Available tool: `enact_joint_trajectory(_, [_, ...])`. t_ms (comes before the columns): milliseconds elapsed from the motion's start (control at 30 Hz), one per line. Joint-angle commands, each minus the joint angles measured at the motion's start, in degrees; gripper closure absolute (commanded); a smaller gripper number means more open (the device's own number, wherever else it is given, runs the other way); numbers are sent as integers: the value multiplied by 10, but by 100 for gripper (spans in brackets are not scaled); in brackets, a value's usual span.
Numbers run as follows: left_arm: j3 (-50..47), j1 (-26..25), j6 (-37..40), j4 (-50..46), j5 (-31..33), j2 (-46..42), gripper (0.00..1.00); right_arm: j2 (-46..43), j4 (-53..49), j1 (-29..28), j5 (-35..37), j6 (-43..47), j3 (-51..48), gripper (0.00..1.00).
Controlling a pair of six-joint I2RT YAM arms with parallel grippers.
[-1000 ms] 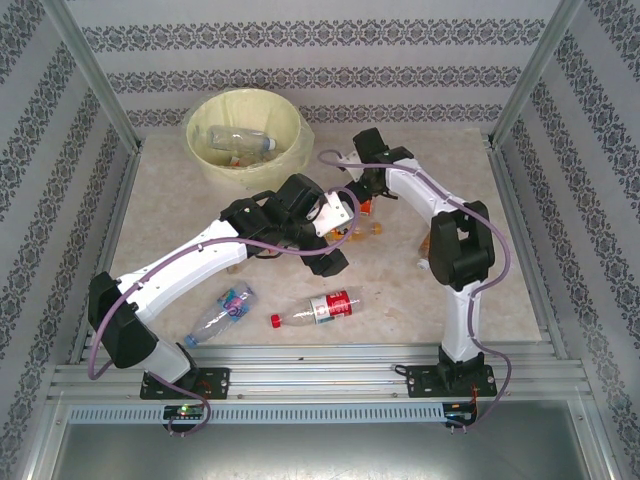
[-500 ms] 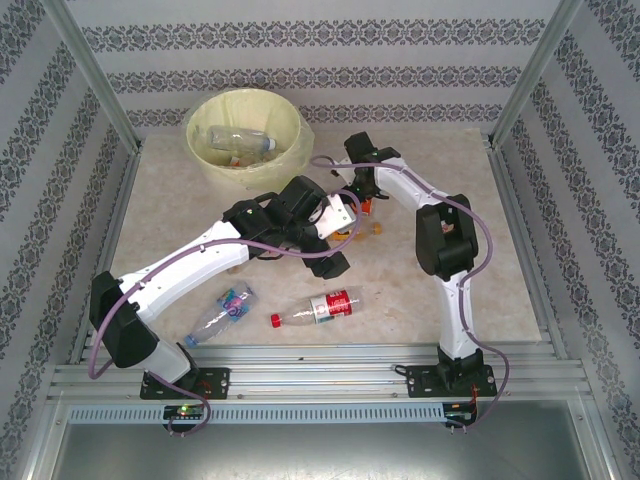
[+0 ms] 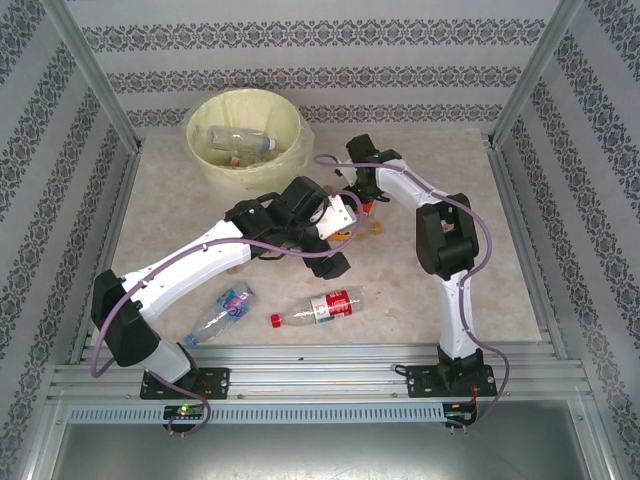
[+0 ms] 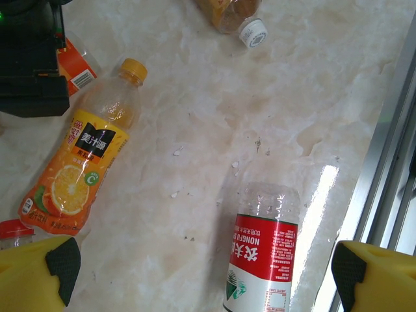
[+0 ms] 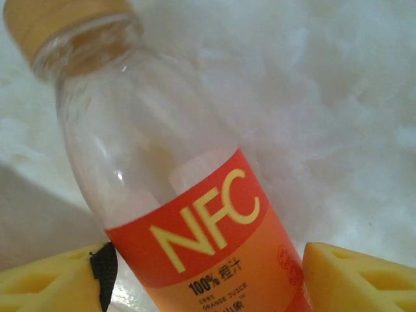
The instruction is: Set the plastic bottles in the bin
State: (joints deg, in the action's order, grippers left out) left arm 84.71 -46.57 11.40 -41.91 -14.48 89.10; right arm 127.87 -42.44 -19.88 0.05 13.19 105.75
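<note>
1. The bin holds a bottle.
2. Left fingers, front-right of the bin, are spread wide and empty.
3. Right fingers flank the NFC bottle right of the bin; whether they grip it cannot be told.
4. A red-label bottle lies well in front of the bin.

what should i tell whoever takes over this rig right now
Left end effector: open, empty, above the table.
Right end effector: jaws either side of the NFC bottle, grip unclear.
Done: at least one bottle in the bin.
To do: NFC bottle, orange juice bottle, white-capped bottle, red-label bottle, clear bottle by the left base.
</note>
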Motion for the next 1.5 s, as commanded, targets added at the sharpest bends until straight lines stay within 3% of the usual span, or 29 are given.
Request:
enact_joint_trajectory(0, [2,-11,6,-1,6,6,0,-21,4,22,12,-53,-25,26])
enact_joint_trajectory(333, [6,-12,3,-2,2,5,0,-65,26,38,-21,-76,-94,22])
enact_joint_trajectory(1100, [6,-15,2,-3,6,2,0,-7,11,35,31,-103,-41,27])
enact_joint_trajectory(1267, [6,-16,-1,-2,4,0,0,-11,13,34,35,-109,-39,38])
enact_joint_trajectory(1467, [5,-16,-17,7,-5,-6,0,-46,25,35,32,-114,-63,41])
